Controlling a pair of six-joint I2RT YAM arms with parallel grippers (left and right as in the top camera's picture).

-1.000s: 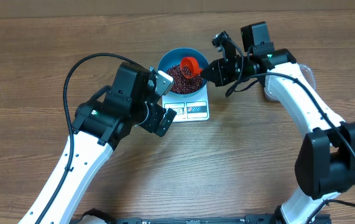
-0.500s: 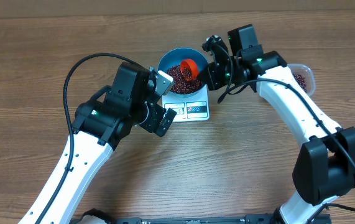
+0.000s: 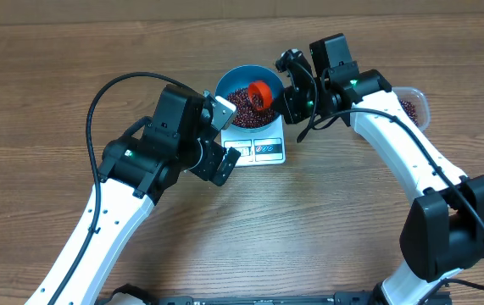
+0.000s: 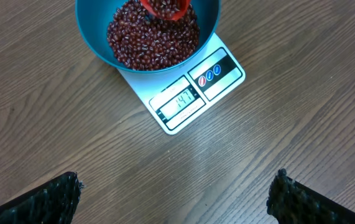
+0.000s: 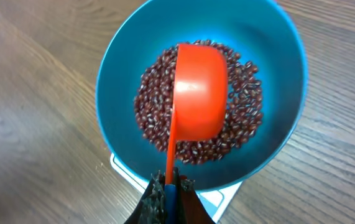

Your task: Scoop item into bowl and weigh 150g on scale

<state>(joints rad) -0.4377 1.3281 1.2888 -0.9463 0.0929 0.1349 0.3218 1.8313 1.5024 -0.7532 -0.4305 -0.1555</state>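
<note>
My right tool point(image 5: 166, 190) is pinched fully closed on the thin handle of the orange-red scoop point(image 5: 197, 99), which hangs tipped, rounded back up, just over the beans point(image 4: 133, 43) heaped inside the blue bowl point(image 5: 118, 68). The bowl sits on the white scale point(image 4: 222, 70), covering its far part, and the display point(image 4: 178, 101) at the near edge reads 147. My left tool point(image 4: 177, 199) is spread as wide as it goes with nothing in it, hovering over the worktop point(image 4: 53, 124) just beside the scale.
</note>
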